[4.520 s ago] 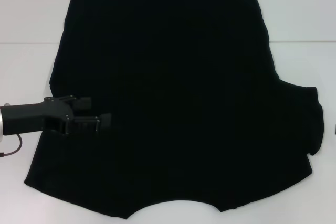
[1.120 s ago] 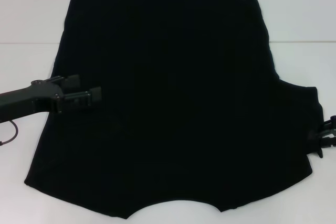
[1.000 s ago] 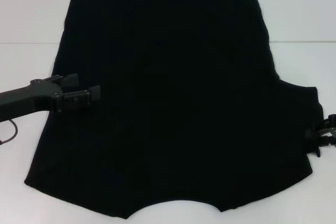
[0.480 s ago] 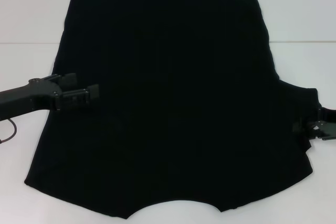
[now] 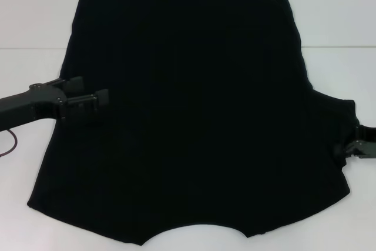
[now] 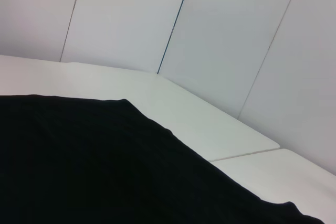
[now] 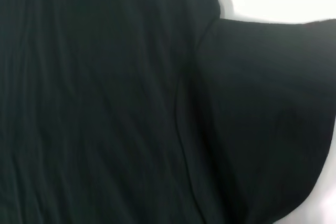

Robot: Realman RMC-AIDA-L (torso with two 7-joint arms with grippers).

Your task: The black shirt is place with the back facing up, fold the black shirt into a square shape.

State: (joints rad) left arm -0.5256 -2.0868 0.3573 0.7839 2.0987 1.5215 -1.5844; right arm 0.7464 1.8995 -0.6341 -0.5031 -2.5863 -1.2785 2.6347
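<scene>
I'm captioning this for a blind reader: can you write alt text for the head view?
A large plain black short-sleeved T-shirt lies flat on a white table, neckline nearest the camera. The left end effector, fingers open, hovers over the shirt's left edge, and the right end effector sits at the right sleeve.

Black shirt (image 5: 188, 104) matt soft cloth; table (image 5: 35, 16) smooth white.

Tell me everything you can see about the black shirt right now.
The black shirt is plain, matte, soft-looking fabric with no print, spread flat over most of the white table. Its curved neckline is at the near edge and the straight hem at the far edge. The right sleeve sticks out sideways; no left sleeve shows. The left hand is open over its left edge; the right hand is at the right sleeve's edge.
</scene>
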